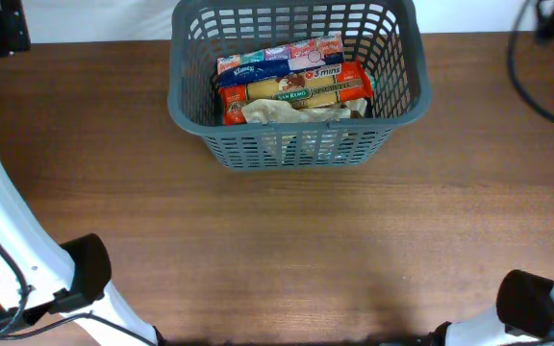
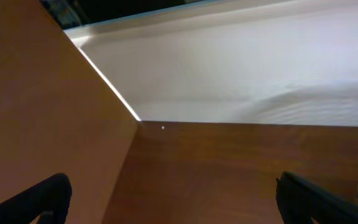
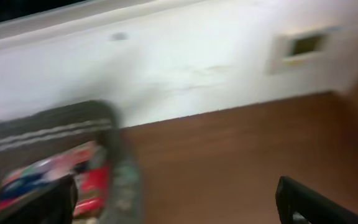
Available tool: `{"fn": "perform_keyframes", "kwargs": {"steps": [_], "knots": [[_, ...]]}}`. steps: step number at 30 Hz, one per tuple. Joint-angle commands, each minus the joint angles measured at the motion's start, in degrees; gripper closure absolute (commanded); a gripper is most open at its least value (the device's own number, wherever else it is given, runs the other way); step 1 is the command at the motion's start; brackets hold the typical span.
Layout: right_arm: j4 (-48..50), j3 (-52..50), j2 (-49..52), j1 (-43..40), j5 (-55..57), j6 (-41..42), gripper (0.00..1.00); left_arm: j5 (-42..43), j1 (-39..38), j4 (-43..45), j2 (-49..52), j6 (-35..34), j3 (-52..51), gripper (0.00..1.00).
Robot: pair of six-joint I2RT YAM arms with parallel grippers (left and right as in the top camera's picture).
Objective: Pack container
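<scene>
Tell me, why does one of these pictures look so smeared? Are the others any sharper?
Overhead: sharp and evenly lit, labels on the packets in the container readable. Left wrist: soft focus, with a bright glare line where the table edge meets the white wall. Right wrist: the worst, smeared all over, likely motion blur; a red packet is only a streak.

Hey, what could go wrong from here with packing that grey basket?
The dark grey slotted plastic basket sits near the far edge of the brown wooden table, so a push might jam it against the wall. The right claw is open well above the basket and to its right in a blurred view; it could bump it.
</scene>
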Motion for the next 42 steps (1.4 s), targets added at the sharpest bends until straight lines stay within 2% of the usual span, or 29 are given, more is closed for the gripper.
{"fn": "perform_keyframes", "kwargs": {"steps": [1,9,14,16,23,32,39,42], "knots": [[0.6,-0.1,0.2,5.6,-2.9,0.2,0.01,0.0,0.0,-1.3,-1.1,-1.4,-0.2,0.01],[1.3,-0.1,0.2,19.7,-2.9,0.5,0.01,0.0,0.0,-10.6,-1.1,-1.4,-0.2,0.01],[1.2,-0.1,0.2,26.1,-2.9,0.5,0.01,0.0,0.0,-16.9,-1.1,-1.4,-0.2,0.01],[0.6,-0.1,0.2,27.8,-1.6,-0.9,0.01,0.0,0.0,-16.5,-1.1,-1.4,-0.2,0.01],[-1.2,-0.1,0.2,28.3,5.5,-1.5,0.01,0.0,0.0,-16.9,-1.1,-1.4,-0.2,0.01],[-2.6,-0.1,-0.9,28.3,20.5,-1.5,0.01,0.0,0.0,-16.9,-1.1,-1.4,-0.2,0.01],[-2.4,-1.1,-12.2,28.3,23.4,-1.5,0.01,0.0,0.0,-16.9,-1.1,-1.4,-0.2,0.01],[-0.2,-7.5,-21.3,28.3,24.3,-3.2,0.01,0.0,0.0,-16.9,-1.1,-1.4,-0.2,0.01]]}}
